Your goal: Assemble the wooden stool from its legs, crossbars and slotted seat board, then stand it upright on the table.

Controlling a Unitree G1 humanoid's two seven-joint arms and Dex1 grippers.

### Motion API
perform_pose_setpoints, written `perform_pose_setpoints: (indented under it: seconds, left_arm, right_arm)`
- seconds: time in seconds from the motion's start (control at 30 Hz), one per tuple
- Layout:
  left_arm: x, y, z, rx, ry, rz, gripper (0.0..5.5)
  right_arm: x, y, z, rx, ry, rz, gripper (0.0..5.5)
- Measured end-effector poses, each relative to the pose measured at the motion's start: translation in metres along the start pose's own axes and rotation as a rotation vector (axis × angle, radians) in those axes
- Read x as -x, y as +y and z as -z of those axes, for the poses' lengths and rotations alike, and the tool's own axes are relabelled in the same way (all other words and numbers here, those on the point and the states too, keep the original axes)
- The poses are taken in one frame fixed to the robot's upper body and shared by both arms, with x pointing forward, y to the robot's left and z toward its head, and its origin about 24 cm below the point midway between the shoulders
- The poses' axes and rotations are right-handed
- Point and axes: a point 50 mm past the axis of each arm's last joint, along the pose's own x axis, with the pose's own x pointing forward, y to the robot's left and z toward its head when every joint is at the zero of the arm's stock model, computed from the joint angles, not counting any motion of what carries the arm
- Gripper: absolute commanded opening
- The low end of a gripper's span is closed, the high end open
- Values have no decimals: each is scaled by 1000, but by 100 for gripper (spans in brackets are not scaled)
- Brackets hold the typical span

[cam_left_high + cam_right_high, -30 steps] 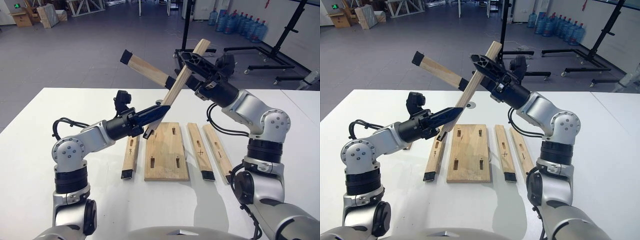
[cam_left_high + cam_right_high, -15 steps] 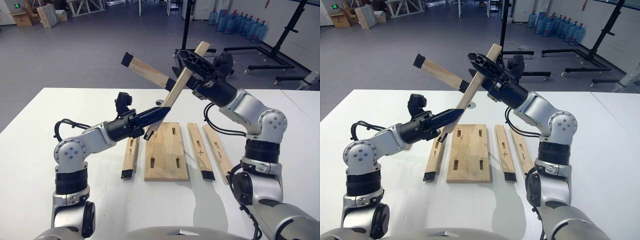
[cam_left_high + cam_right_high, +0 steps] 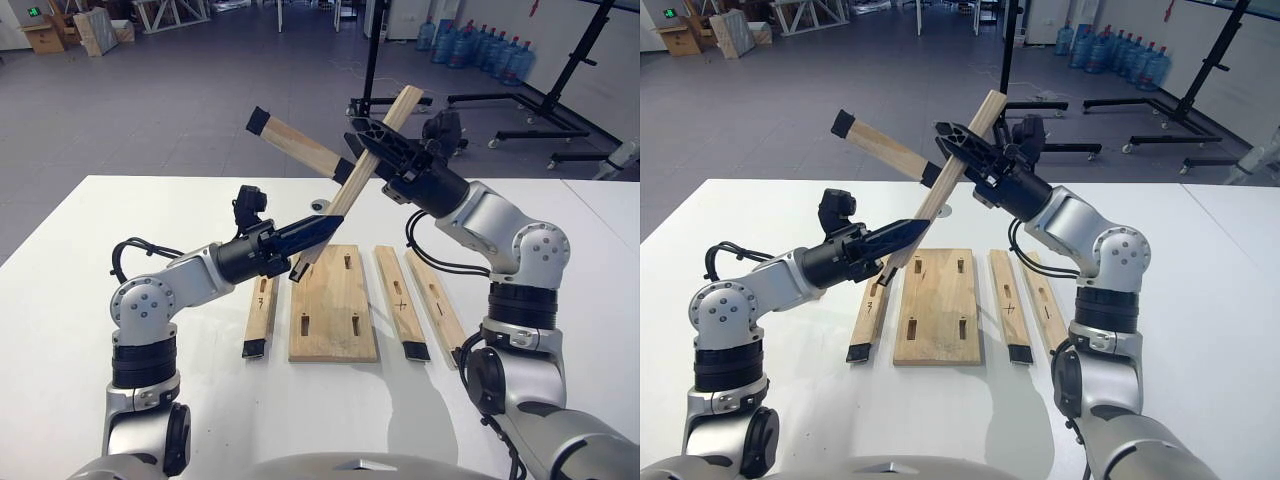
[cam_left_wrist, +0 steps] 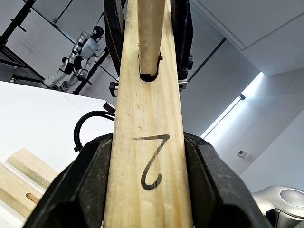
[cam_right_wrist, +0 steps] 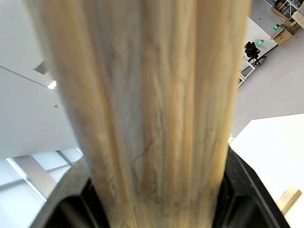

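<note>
Head view: at centre, the left gripper [image 3: 318,227] is clamped on a tilted leg [image 3: 345,195]. At upper centre the right gripper [image 3: 362,142] is closed around the upper part of the same leg. Lower down, the seat board [image 3: 333,335] lies flat among three loose legs [image 3: 262,315].

Left wrist view: fingers [image 4: 85,185] pinch the leg, and the bar's end sits in its slot [image 4: 148,75].

Right wrist view: black fingers [image 5: 71,202] flank the leg at the lower corners.
</note>
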Motion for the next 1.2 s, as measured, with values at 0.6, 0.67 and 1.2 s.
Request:
perform_pose_setpoints:
  seconds: [0.6, 0.67, 1.2]
  left_arm:
    - [7, 5, -13, -96, -118, -114, 420]
    - [21, 12, -11, -103, -126, -198, 458]
    - [60, 44, 14, -206, -169, -644, 538]
  right_arm:
    - [12, -19, 8, 214, -25, 140, 207]
    - [17, -27, 0, 358, -54, 217, 207]
    - [23, -79, -14, 750, 73, 65, 207]
